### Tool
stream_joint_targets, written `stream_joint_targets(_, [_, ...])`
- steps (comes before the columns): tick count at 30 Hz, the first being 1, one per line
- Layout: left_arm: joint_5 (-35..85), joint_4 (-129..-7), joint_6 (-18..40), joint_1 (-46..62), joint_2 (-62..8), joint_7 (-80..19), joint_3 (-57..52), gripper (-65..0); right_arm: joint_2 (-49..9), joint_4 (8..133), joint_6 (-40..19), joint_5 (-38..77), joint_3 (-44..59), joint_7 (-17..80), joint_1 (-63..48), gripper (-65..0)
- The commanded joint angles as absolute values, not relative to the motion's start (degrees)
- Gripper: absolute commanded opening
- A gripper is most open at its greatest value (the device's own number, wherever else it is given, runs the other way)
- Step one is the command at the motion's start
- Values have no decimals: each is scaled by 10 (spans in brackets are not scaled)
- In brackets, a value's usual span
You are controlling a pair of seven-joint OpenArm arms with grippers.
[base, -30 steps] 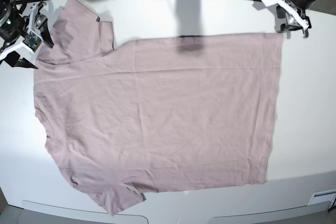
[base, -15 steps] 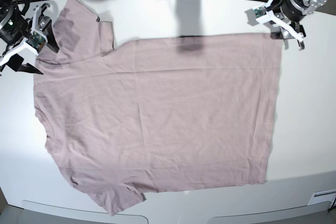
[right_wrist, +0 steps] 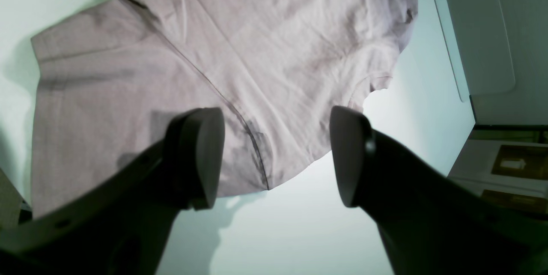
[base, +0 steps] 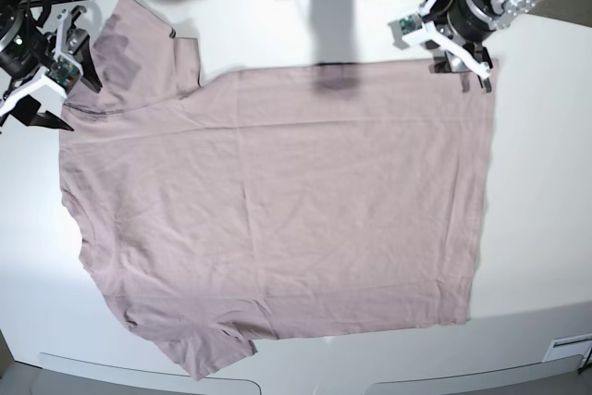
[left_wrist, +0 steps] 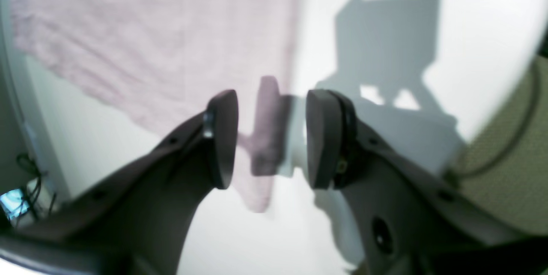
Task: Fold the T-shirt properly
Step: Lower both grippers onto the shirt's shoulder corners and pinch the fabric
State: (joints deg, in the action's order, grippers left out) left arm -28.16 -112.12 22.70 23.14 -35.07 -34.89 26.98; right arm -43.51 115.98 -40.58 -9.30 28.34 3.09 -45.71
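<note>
Spread flat and face down or up on the white tabletop [base: 546, 182]: the dusty-pink T-shirt [base: 277, 210], collar end toward the base view's left, hem toward its right, one sleeve lying over the far left corner, the other at the near edge. No fold made yet; step in hand judged to be the first grasp at the far edge, both arms poised at the two far corners.

Left gripper [base: 460, 69] still above the far hem corner, jaws apart but narrowed, only its shadow on the pink cloth [left_wrist: 267, 131] between them in the left wrist view; pads not yet seen pressing it, so no grip claimed. Picture blurred there, but no contact yet.

Right gripper [right_wrist: 276, 155] at the shoulder and sleeve end, jaws wide apart, hanging above the sleeve seam [right_wrist: 252, 146] just inside the cloth's edge; nothing between the pads.

Next move, as a judgement: lower the left jaws onto the hem corner and close them, lower the right jaws onto the shoulder edge and pinch, then lift both together and carry the far edge toward the near one. Risk: catching only one layer, or uneven lift skewing the fold
</note>
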Motion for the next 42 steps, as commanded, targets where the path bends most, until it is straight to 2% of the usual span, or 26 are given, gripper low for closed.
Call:
stream_joint_targets(1, [-276,-1128,220,234,-356,-350,268,-401,-444,1168,-400,-90,289,27,-457,-260])
stream_joint_targets(5, [-270,-1091,221,233,-356,-338,268,-401,-444,1168,-400,-90,289,27,-457,-260])
stream_joint_targets(11, [-295,-973,214,201,-350,-281,268,-401,-444,1168,-400,-88,289,26,-457,-260])
stream_joint_targets(14, [-286,-942,212,192,-343,-296,268,-401,-444,1168,-400,-88,289,26,-457,-260])
stream_joint_targets(17, [-266,-940,213,202,-346,-327,268,-401,-444,1168,-400,-88,289,26,-457,-260])
stream_joint_targets(31, [-265,-938,212,230,-380,-334,268,-403,-444,1168,-400,-88,289,26,-457,-260])
stream_joint_targets(33, [-265,-938,212,230,-380,-334,268,-467,-444,1168,-400,-88,289,26,-457,-260])
stream_joint_targets(36, [-265,-938,212,230,-379,-334,268,-628,-444,1168,-400,-88,289,27,-458,-260])
stream_joint_targets(37, [-265,-938,212,230,-379,-334,268,-650,-444,1168,-400,-88,289,27,-458,-260])
stream_joint_targets(42, [-265,-939,212,230,-378,-351,268,-650,-445,1168,-400,-93,289,29,-459,-260])
